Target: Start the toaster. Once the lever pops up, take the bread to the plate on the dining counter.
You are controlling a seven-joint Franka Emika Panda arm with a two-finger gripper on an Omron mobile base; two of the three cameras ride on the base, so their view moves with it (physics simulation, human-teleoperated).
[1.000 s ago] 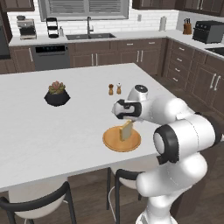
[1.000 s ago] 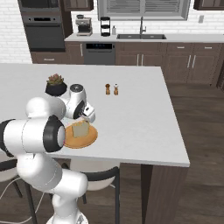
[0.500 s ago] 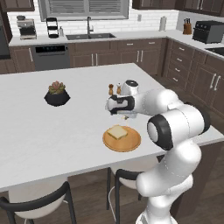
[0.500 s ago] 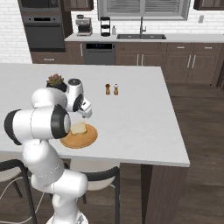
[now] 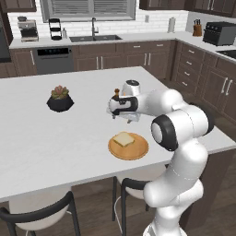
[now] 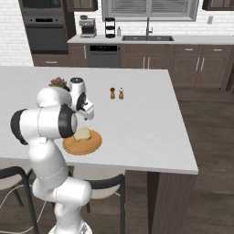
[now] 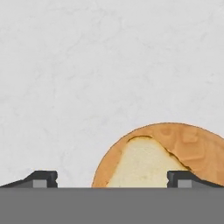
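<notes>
The bread (image 5: 123,138) (image 6: 82,134) (image 7: 142,164) lies flat on the round orange-brown plate (image 5: 136,151) (image 6: 93,145) (image 7: 197,144), near the front edge of the white dining counter (image 5: 46,138) (image 6: 146,119). My gripper (image 5: 125,116) (image 6: 87,113) (image 7: 111,179) hangs open above the counter, just behind the plate, with nothing between its fingers. In the hand view the plate and bread sit low between the two fingertips (image 7: 43,178). A dark boxy appliance (image 5: 220,33) on the far right kitchen counter looks like a toaster oven.
A potted plant (image 5: 60,98) (image 6: 58,82) stands on the island to the left. Two small shakers (image 6: 116,93) stand behind the arm. Stools (image 5: 39,216) (image 6: 107,183) are tucked under the near edge. Sink and coffee maker (image 6: 87,26) line the back wall.
A second ago the bread stood tilted on the plate at the gripper's tips. It now lies flat, and the open gripper has lifted up and back from it.
</notes>
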